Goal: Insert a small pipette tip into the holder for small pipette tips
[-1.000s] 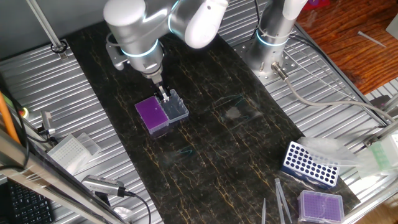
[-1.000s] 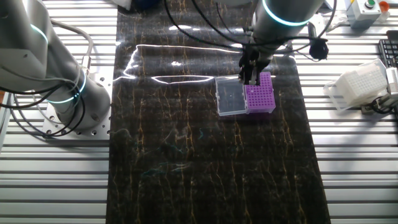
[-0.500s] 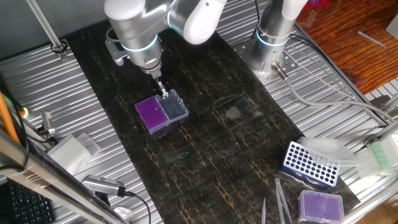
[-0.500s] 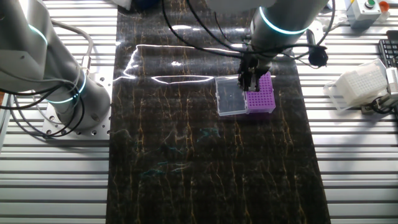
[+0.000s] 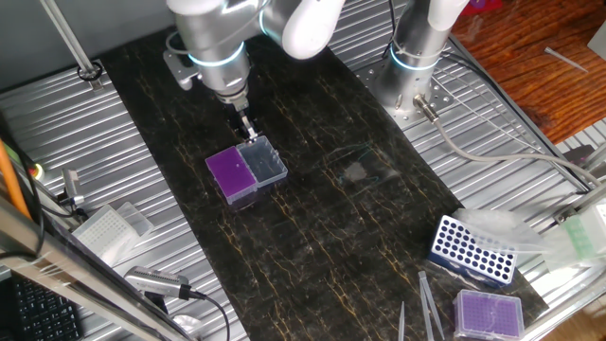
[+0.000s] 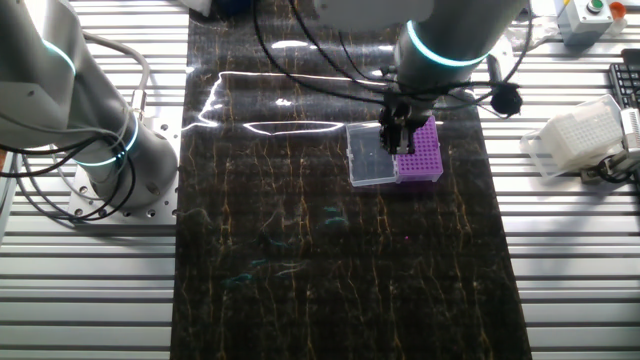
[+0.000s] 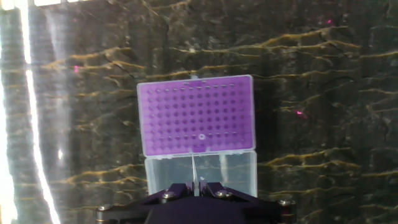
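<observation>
**Tip Carried Above the Holder: Gripper Height Unchanged**

Compared with the frame one second ago, the gripper (image 5: 245, 130) has shifted only slightly, staying at about the same height; nothing else on the table has changed position.

Left to right in the one fixed view: a white tip box (image 5: 106, 227) lies on the ribbed table (image 5: 114, 133) at the left edge. On the black mat (image 5: 322, 237) stands the holder (image 5: 231, 172), its vivid purple grid on the left and its clear lid (image 5: 264, 163) hinged open flat on the right. At the far right, well apart, sit a blue rack (image 5: 473, 249) with large holes and a paler purple box (image 5: 490, 312).

Gripper state: in the hand view the fingers (image 7: 214, 188) are pressed almost together, pinching a thin clear pipette tip (image 7: 194, 169) that projects forward from between them. In that view the tip lies over the clear lid, with its point near the lid-side edge of the purple grid. One grid hole near that edge (image 7: 201, 135) appears to contain a tip already; this is not certain.

Handling assessment: the tip is judged to be very light, thin-walled and smooth, so it can slip or tilt in the pinch. Hold at the wider upper collar with the narrow end free. The holder is also light and unfixed; side pressure could slide it on the mat. Lower the tip straight and vertical into a free hole.
</observation>
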`<state>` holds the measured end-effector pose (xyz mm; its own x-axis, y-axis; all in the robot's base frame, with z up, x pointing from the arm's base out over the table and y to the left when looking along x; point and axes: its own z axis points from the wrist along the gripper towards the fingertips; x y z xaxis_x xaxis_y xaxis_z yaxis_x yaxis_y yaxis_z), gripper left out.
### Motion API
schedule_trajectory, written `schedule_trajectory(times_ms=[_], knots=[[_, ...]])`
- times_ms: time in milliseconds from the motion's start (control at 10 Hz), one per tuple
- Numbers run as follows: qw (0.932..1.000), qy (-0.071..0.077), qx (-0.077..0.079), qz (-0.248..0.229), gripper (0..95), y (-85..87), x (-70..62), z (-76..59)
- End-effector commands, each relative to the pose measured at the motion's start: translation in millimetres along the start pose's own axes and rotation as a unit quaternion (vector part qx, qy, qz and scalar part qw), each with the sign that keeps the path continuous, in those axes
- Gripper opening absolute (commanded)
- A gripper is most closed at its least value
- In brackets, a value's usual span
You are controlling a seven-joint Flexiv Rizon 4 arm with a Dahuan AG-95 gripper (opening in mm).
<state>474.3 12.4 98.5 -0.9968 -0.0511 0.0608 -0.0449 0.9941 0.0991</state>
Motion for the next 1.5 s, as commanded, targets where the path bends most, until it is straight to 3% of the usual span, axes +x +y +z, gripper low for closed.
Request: schedule_trajectory(times_ms=[100,300,600,700,800,1100,1500], knots=[[0.9990,-0.017,-0.041,-0.007,0.0,2.7,-3.3,1.5],[0.9981,-0.022,-0.056,-0.016,0.0,4.9,-5.8,3.4],[0.9942,-0.017,-0.048,-0.095,0.0,6.4,-6.7,3.7],[0.9881,-0.011,-0.039,-0.148,0.0,6.7,-7.1,4.0],[0.9800,-0.002,-0.015,-0.198,0.0,7.1,-7.5,4.3],[0.9627,0.012,0.024,-0.269,0.0,7.8,-8.2,4.9],[0.9331,0.018,0.032,-0.358,0.0,7.8,-8.3,4.9]])
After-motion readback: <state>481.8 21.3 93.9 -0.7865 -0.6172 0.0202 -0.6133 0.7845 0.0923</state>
